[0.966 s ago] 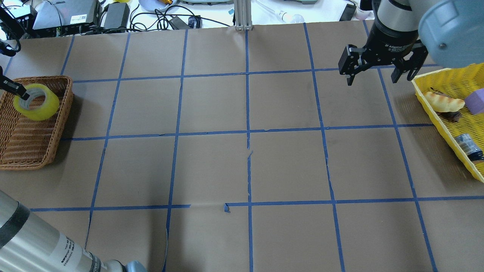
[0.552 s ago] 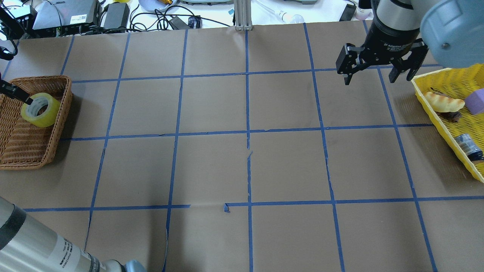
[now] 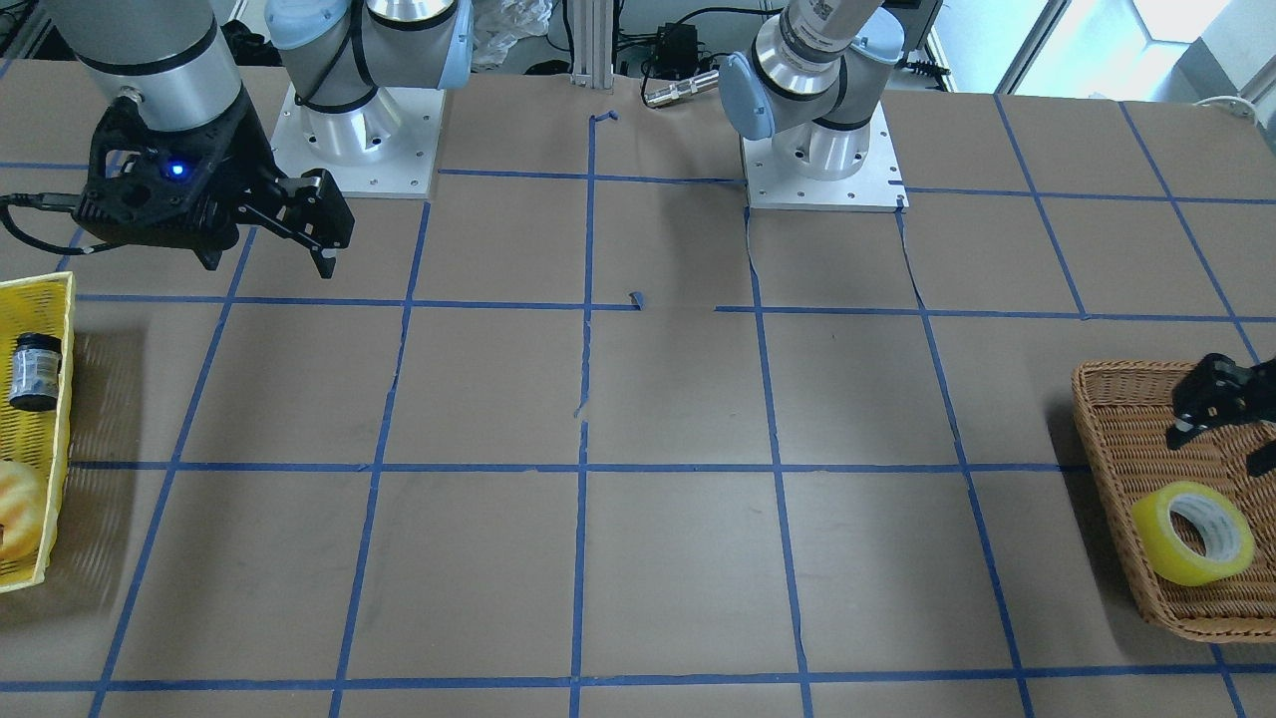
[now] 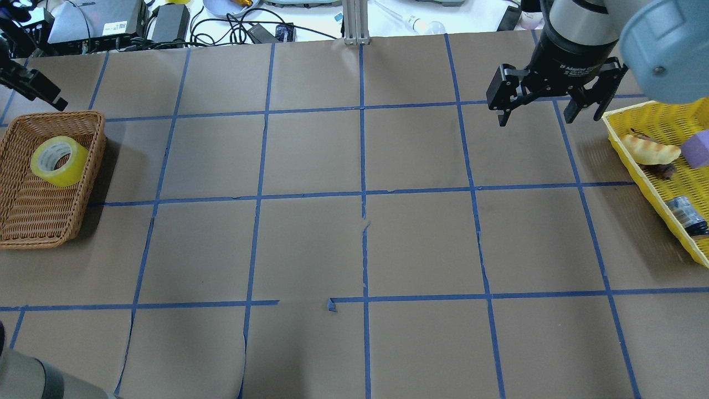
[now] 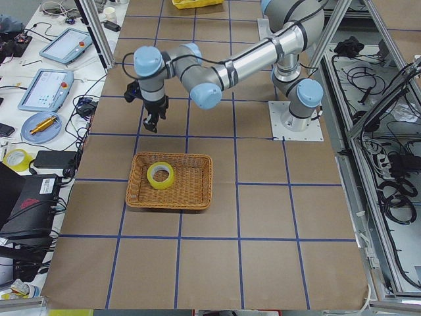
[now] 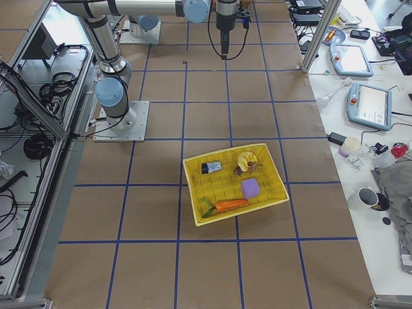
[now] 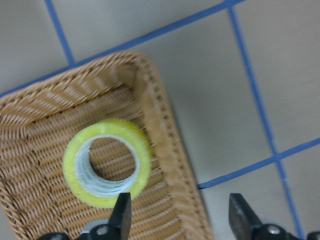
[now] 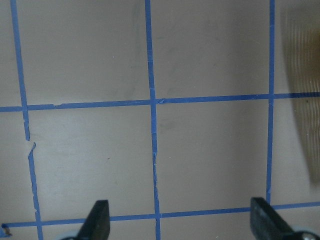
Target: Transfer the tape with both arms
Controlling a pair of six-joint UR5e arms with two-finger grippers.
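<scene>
The yellow tape (image 4: 58,160) lies free in the wicker basket (image 4: 97,160) at the table's left end. It also shows in the front view (image 3: 1193,532), the left side view (image 5: 160,176) and the left wrist view (image 7: 107,162). My left gripper (image 3: 1221,404) is open and empty, above the basket's far edge and apart from the tape; its fingers (image 7: 121,214) frame the basket's rim. My right gripper (image 4: 545,117) is open and empty, hovering over the far right of the table, beside the yellow basket (image 4: 653,113).
The yellow basket (image 6: 235,219) holds a small dark jar (image 4: 687,215), a croissant (image 4: 648,148), a purple block (image 6: 250,188) and a carrot (image 6: 225,206). Cables and electronics (image 4: 166,22) lie beyond the table's far edge. Blue tape lines grid the brown table.
My left gripper let go of the tape, which now rests in the wicker basket, and drew away toward the far edge. My right gripper drifted slightly left.
</scene>
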